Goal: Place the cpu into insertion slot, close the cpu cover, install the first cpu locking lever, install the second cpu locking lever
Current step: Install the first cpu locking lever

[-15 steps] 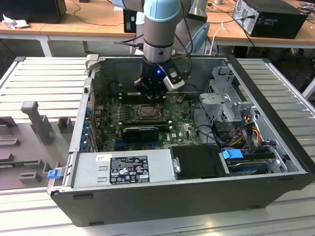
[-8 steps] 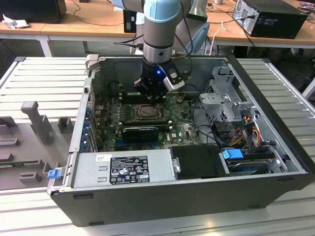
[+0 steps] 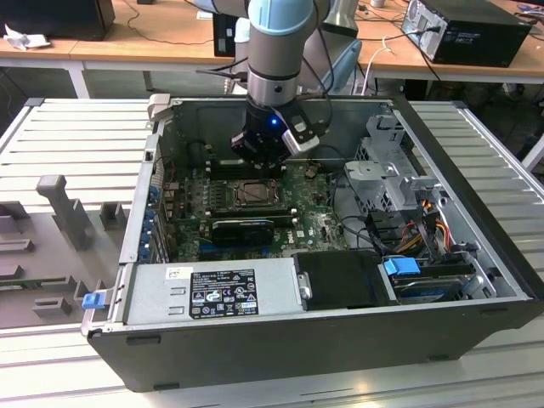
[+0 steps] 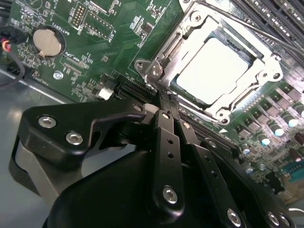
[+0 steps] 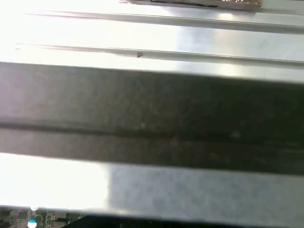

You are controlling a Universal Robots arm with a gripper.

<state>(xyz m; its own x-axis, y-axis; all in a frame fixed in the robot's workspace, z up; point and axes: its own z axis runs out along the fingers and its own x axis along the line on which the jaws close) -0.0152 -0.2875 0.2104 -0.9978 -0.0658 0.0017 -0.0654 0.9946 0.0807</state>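
Now the claw [image 4: 166, 107] is pinched narrow and holds nothing, its tips just beside the insertion slot [image 4: 216, 66]. I think the cpu [image 4: 213, 69] already lies inside, with the cpu cover [image 4: 159, 66] down. The computer case [image 3: 280, 340] sits on a ribbed metal surface [image 3: 68, 136]; wooden desks [image 3: 153, 38] stand behind.

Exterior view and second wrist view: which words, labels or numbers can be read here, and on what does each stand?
No text can be quoted with certainty.
Black label on the grey power supply: print too small to read.
White sticker beside it: too small.
White markings on the green circuit board near the coin battery: too blurred.
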